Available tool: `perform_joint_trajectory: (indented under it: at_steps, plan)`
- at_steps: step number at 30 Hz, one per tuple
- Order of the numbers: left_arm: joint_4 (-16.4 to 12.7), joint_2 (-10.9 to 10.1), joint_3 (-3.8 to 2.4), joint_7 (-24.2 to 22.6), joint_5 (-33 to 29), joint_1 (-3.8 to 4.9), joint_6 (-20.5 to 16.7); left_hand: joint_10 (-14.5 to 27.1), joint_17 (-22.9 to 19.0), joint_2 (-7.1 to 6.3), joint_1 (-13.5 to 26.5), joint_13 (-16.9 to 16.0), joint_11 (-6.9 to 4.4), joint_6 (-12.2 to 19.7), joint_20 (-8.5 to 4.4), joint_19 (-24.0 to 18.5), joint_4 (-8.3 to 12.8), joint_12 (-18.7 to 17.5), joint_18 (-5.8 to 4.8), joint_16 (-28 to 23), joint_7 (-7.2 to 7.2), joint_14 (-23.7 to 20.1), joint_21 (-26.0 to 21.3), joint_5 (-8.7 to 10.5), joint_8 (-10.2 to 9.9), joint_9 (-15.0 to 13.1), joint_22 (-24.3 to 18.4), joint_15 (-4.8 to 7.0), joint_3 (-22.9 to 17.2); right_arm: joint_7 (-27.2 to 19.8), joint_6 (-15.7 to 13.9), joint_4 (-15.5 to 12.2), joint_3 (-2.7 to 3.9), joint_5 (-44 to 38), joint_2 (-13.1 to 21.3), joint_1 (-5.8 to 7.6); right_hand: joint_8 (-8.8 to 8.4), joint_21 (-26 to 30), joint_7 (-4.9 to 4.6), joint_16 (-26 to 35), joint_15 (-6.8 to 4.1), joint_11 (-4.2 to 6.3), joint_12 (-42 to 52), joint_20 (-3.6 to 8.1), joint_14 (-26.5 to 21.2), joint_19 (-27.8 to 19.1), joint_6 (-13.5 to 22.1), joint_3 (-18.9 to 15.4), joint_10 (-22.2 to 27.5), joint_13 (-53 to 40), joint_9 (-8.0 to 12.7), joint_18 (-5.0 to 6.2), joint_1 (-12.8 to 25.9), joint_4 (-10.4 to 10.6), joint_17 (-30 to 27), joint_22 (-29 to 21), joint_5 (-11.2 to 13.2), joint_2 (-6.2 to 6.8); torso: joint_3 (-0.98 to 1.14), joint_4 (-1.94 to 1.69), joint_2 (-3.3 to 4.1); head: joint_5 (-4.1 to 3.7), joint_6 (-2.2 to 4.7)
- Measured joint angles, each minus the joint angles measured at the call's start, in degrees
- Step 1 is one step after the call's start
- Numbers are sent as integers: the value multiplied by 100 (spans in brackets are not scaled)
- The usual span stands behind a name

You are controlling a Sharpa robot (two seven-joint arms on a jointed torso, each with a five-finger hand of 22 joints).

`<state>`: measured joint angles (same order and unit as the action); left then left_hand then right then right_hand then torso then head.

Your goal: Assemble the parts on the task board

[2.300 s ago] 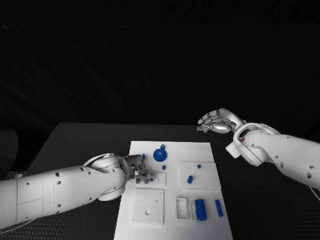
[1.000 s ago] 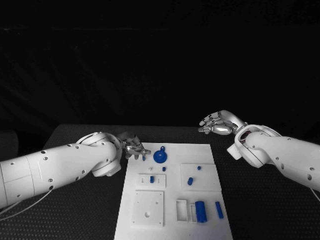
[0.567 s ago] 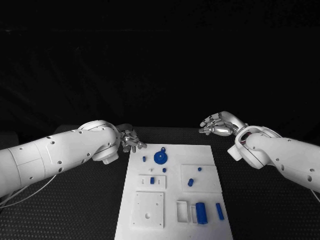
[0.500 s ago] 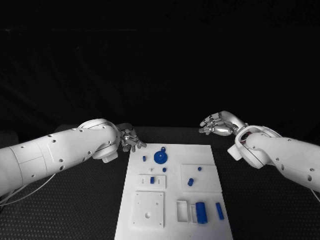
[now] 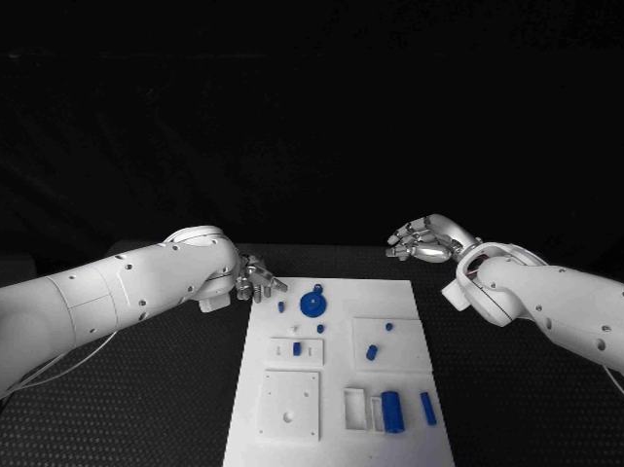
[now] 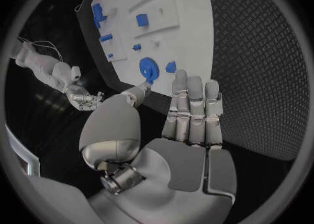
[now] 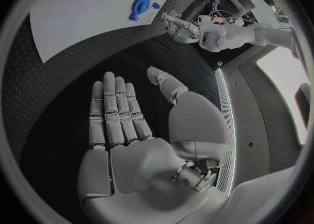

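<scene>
The white task board (image 5: 337, 389) lies in the middle of the black table. On its far end stands a blue round part (image 5: 313, 305) with a small blue piece (image 5: 281, 307) beside it. Another blue piece (image 5: 296, 348) stands in a small raised plate. A blue block (image 5: 390, 410) and a blue bar (image 5: 426, 409) lie at the near right. My left hand (image 5: 256, 279) hovers off the board's far left corner, its fingers (image 6: 193, 109) straight and holding nothing. My right hand (image 5: 424, 238) hangs beyond the far right corner with flat, empty fingers (image 7: 118, 114).
More small blue pieces (image 5: 371, 352) sit on the right middle plate of the board. A larger white square plate (image 5: 289, 401) lies at the near left. The black table (image 5: 158, 389) runs wide on both sides of the board.
My left hand has lifted off the small raised plate and drawn back to the board's far left corner, leaving a blue piece standing in that plate. The right hand has stayed put.
</scene>
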<state>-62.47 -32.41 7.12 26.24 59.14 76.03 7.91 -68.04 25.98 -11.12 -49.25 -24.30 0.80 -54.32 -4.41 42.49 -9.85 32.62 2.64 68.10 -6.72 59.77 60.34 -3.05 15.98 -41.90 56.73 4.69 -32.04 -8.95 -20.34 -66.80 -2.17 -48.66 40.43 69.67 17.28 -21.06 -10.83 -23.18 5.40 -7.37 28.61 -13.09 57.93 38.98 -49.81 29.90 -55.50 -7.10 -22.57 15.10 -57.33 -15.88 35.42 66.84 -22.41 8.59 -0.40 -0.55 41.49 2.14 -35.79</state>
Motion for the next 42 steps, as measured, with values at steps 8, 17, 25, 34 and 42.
perform_joint_trajectory:
  at_steps: [8,17,25,34,42]
  plan:
    - [147,74,6,41,136,-5,90,-59,77,-4,55,-52,-58,-128,0,0,-173,0,0,53,82,23,2,0,97,-32,54,23,59,0,0,-9,0,0,-4,0,0,0,0,0,0,0,0,0,0,0,0,0,0,4,0,0,0,0,0,5,0,0,0,0,0,-14,-9]
    - [385,224,18,39,168,-105,185,-84,131,193,-36,-82,-82,-177,0,0,-164,0,0,68,111,55,44,0,128,-39,101,55,116,-2,0,-31,0,0,-10,0,0,0,0,0,0,0,0,0,0,0,0,0,0,9,-1,-1,0,0,5,5,0,0,0,-3,-2,-25,-21]
    - [568,363,19,20,144,-167,262,-84,160,332,-129,-103,-82,-186,0,0,-93,0,0,68,103,34,44,0,128,-25,127,76,218,-2,1,-34,0,0,-19,0,0,0,0,0,0,0,0,0,0,0,0,0,0,9,4,0,0,0,5,4,0,0,-1,-2,1,-27,-21]
    - [724,484,19,-17,50,-238,335,-84,185,455,-203,-125,-81,-186,0,1,6,-27,1,68,103,33,44,0,128,1,148,76,317,-3,1,-37,0,0,-34,0,0,0,0,0,0,0,0,0,0,0,0,0,0,15,4,0,0,0,4,10,0,0,3,-1,1,-34,-31]
    - [789,559,18,-52,-22,-326,401,-84,195,475,-222,-131,-81,-186,0,1,57,-50,1,68,103,32,44,0,128,15,155,74,367,-4,1,-37,0,0,-50,0,0,0,1,0,0,0,0,0,0,1,-1,0,0,14,3,0,0,0,10,9,0,0,7,-1,-1,-39,-38]
